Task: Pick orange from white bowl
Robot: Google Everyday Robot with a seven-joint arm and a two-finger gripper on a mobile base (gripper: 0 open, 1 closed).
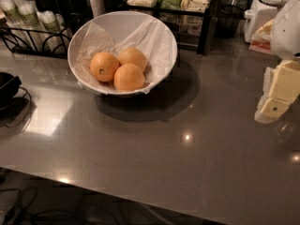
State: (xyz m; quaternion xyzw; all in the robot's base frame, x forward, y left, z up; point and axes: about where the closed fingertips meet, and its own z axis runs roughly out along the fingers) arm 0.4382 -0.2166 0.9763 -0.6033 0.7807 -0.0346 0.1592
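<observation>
The white bowl (160,36) stands on the grey counter at upper centre-left, lined with crinkled white paper. Three oranges lie in it. The orange (104,66) with the small dark stem dot lies at the left of the group. Two paler oranges lie beside it, one behind (133,57) and one in front (129,78). My gripper (276,95) is at the right edge of the view, well to the right of the bowl and above the counter. It holds nothing that I can see.
A black wire rack (33,36) with cups stands behind the bowl at left. A dark shelf of packets (178,6) is at the back. A black object with cables (7,90) sits at the left edge. The counter's front edge (140,196) runs along the bottom.
</observation>
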